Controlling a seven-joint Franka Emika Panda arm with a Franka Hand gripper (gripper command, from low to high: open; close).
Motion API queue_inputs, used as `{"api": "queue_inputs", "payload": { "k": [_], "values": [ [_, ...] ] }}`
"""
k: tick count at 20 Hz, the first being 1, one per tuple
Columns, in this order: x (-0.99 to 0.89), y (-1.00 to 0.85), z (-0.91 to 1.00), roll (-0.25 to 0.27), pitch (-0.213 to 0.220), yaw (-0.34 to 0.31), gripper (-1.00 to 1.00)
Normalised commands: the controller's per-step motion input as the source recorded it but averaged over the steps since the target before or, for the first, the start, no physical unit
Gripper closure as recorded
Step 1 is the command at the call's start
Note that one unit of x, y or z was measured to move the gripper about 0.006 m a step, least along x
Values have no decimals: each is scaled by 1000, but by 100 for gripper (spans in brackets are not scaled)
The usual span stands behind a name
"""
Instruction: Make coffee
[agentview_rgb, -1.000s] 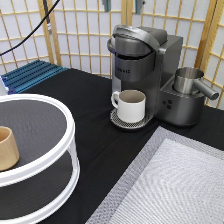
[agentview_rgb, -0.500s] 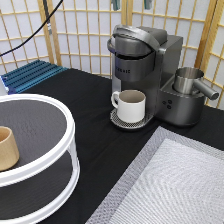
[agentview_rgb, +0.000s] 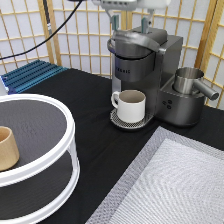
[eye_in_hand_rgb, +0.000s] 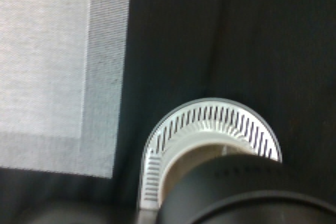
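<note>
Because the gripper (agentview_rgb: 131, 22) hangs directly above the coffee machine (agentview_rgb: 145, 70) with its two fingers spread and nothing between them, no pod is being carried. Below it, the white mug (agentview_rgb: 131, 105) stands on the drip tray (eye_in_hand_rgb: 206, 150), and the machine lid appears closed. The coffee pod is not visible in either view; its location cannot be determined. In the earlier frames, only the gripper's fingertips were in view at the top edge.
</note>
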Motion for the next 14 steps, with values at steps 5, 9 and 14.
{"api": "queue_inputs", "payload": {
  "k": [5, 9, 14],
  "values": [
    [-11, -572, -829, 27, 6, -18, -100],
    [-56, -1, 121, 23, 51, -1, -100],
    [94, -97, 1000, 34, 12, 14, -100]
  ]
}}
